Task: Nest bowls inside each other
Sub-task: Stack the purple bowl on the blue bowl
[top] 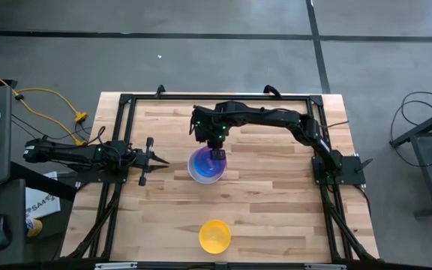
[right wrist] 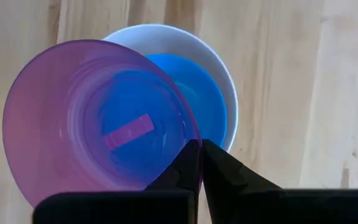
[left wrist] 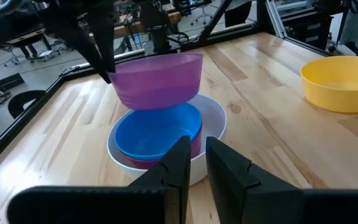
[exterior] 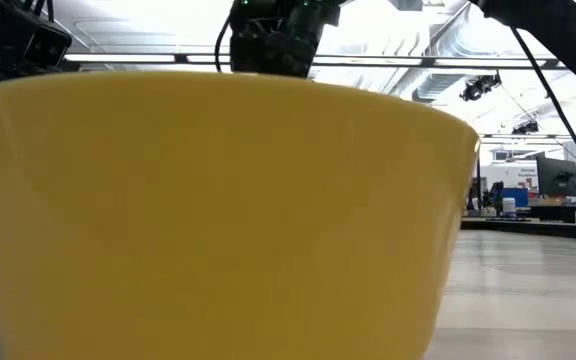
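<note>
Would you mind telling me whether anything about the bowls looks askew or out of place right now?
Nothing is spilled or damaged. The purple bowl hangs tilted above the stack, pinched at its rim by the right gripper, not yet seated in the blue bowl inside the white bowl. The yellow bowl sits alone near the table edge.

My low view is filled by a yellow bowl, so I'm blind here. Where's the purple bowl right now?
Observer: The right hand grips the purple bowl by its rim, above the stack and not yet seated.
Operator: What's in the stack?
Observer: The blue bowl sits in the pink-red bowl, both inside the white bowl.
Operator: And the other arm?
Observer: The left hand waits over the table's left side, pointing at the stack.
</note>
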